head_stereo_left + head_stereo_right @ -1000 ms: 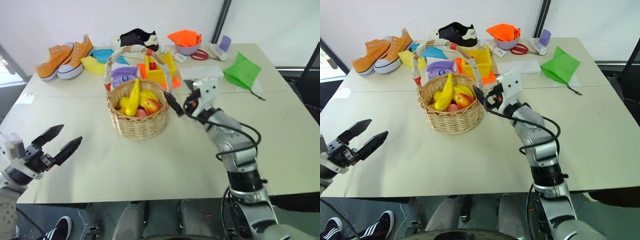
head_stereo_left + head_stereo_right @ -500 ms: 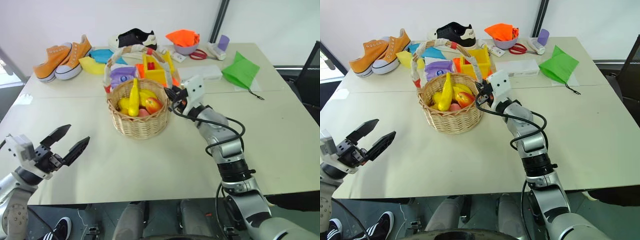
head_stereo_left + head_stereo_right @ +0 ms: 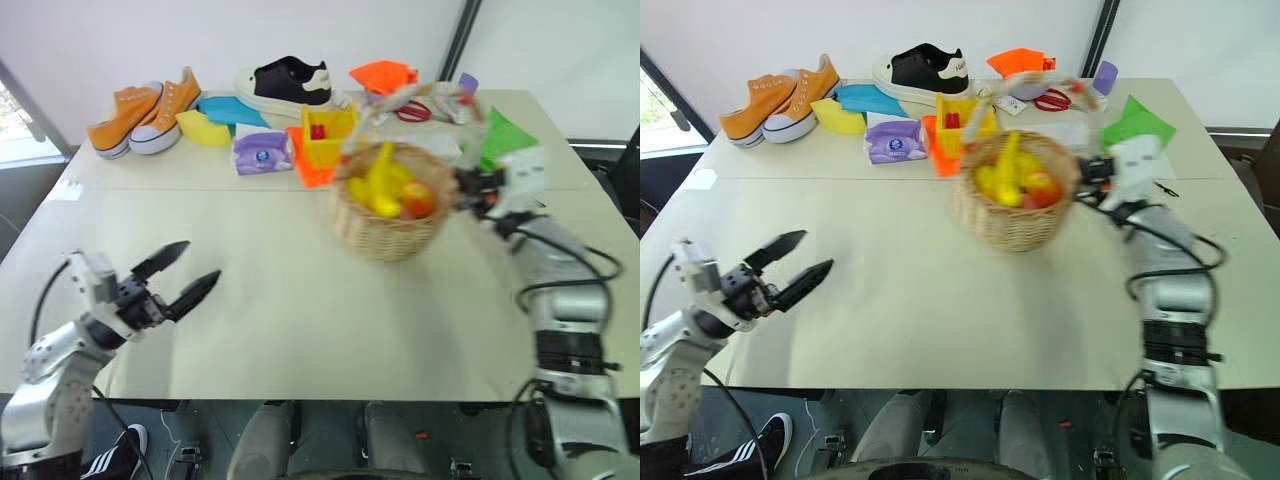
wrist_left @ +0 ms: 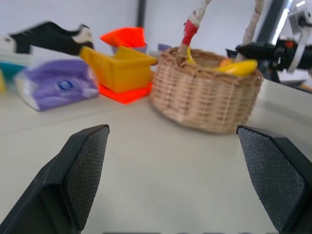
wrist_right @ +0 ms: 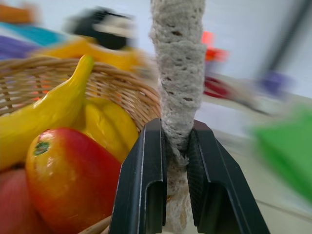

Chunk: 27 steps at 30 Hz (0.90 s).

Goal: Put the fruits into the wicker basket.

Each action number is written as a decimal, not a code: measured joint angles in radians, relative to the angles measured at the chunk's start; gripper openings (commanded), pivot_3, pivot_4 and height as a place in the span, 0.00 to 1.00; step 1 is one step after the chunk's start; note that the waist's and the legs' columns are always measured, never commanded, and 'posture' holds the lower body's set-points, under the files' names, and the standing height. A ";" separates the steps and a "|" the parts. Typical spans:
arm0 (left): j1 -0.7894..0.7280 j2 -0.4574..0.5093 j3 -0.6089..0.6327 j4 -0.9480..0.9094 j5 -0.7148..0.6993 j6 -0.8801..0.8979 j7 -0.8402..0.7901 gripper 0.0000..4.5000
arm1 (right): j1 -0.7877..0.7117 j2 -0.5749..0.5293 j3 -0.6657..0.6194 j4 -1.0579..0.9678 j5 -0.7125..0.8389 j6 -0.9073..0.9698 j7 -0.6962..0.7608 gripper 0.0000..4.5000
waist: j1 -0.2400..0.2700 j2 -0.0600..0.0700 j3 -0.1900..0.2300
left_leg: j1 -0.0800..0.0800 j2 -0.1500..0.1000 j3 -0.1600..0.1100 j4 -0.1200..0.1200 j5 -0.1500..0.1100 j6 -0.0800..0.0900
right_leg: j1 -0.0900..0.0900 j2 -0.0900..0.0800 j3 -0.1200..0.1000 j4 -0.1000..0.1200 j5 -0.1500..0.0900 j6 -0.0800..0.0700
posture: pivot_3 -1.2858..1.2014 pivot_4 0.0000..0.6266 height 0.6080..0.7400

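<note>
A pale desk [image 3: 940,300] stood before a white wall, its far edge crowded with loose items: a pair of orange sneakers [image 3: 780,96] toward the far left corner, a black-and-white shoe [image 3: 925,68] behind the middle, a purple tissue pack [image 3: 894,141], a yellow plastic box [image 3: 962,125] and a green cloth [image 3: 1135,122] toward the far right.

The wicker basket [image 3: 1018,205] sat right of the desk's middle, blurred in the head views. Inside it lay the banana [image 5: 46,109], curved up against the woven rim, and the red-and-yellow mango-like fruit [image 5: 73,183] just beside it, both glossy.

The right hand [image 5: 176,163] was at the basket's right side, its two black fingers [image 5: 141,185] clamped tight on the cloth-wrapped base of the basket's handle [image 5: 178,87], which rose straight up between them.

The left hand [image 3: 790,270] hung over the near left part of the desk, well apart from the basket, fingers [image 4: 80,170] spread wide with nothing between them. Its wrist view looked across the bare desk toward the basket, the yellow box and the tissue pack.
</note>
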 measured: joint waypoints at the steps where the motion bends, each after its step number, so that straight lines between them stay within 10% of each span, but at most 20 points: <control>1: -0.017 -0.002 -0.023 0.010 0.006 0.001 -0.007 1.00 | 0.020 -0.016 -0.023 0.001 0.005 -0.008 0.002 0.01 | -0.001 0.000 0.000 | 0.000 0.000 0.000 0.000 0.000 0.000 | 0.000 0.000 0.000 0.001 0.000 0.000 | 0.52 0.24 1.00; 12: -0.155 0.020 -0.166 0.078 0.033 0.024 -0.111 1.00 | 0.119 -0.094 -0.125 0.050 0.013 -0.093 -0.016 0.01 | 0.000 0.003 -0.002 | 0.004 0.001 0.000 0.000 0.000 0.001 | 0.006 0.000 -0.001 -0.001 0.000 0.000 | 0.52 0.24 1.00; 21: -0.173 0.016 -0.169 0.097 0.054 0.020 -0.113 1.00 | 0.144 -0.087 -0.123 0.053 -0.014 -0.098 -0.066 0.99 | -0.009 0.004 -0.001 | 0.004 0.002 0.000 0.000 0.000 0.001 | 0.006 0.001 -0.001 -0.002 0.000 0.000 | 0.52 0.24 1.00; 27: -0.173 -0.014 -0.145 0.127 0.064 -0.002 -0.050 1.00 | 0.223 0.081 -0.154 -0.106 -0.041 -0.148 -0.235 0.99 | -0.009 0.004 -0.001 | 0.004 0.002 0.000 0.000 0.000 0.001 | 0.005 0.001 0.000 -0.001 0.000 0.000 | 0.52 0.24 1.00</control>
